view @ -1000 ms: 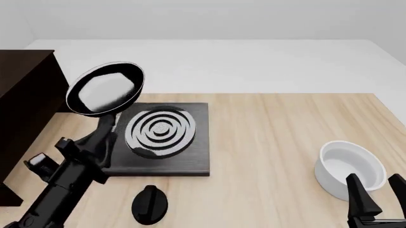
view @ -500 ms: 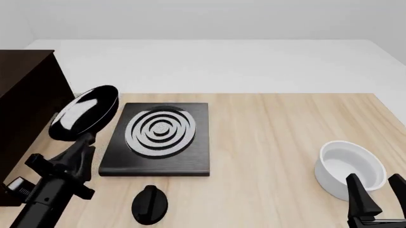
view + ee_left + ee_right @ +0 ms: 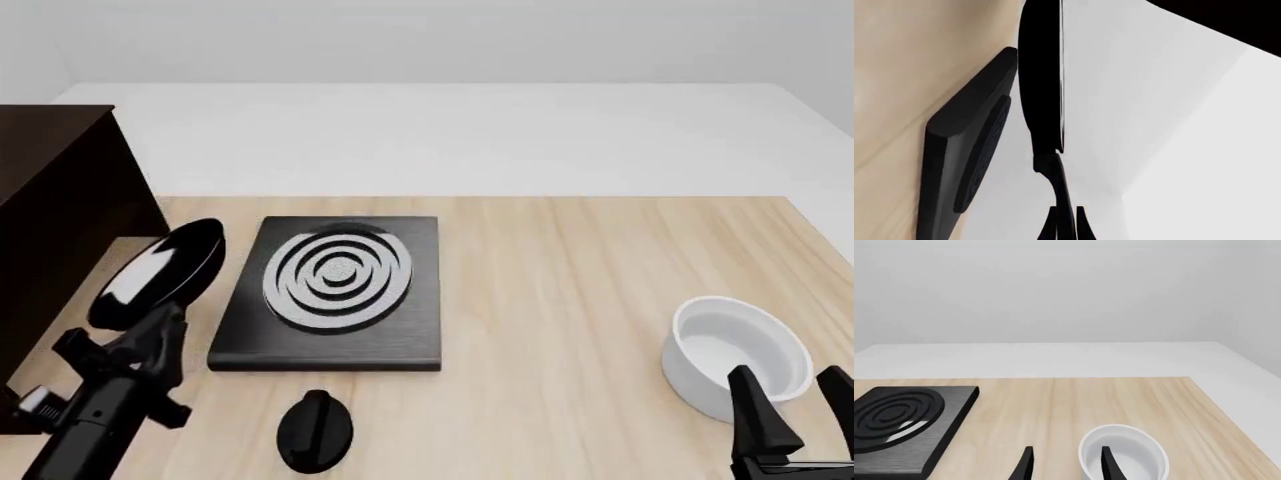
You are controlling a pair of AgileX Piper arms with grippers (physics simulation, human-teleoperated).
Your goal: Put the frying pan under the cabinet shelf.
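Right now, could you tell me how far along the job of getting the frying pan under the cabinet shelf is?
Done: the small round black frying pan is off the table. In hand: the left gripper holds its handle, the pan tilted beside the large dark brown cabinet shelf. Left: moving it underneath and letting go.

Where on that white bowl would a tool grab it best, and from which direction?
Probably the rim. The white bowl sits upright and open, with a thin wall too wide to span. The right tool hangs open near it; coming down from above, one finger inside and one outside the near wall, looks simplest.
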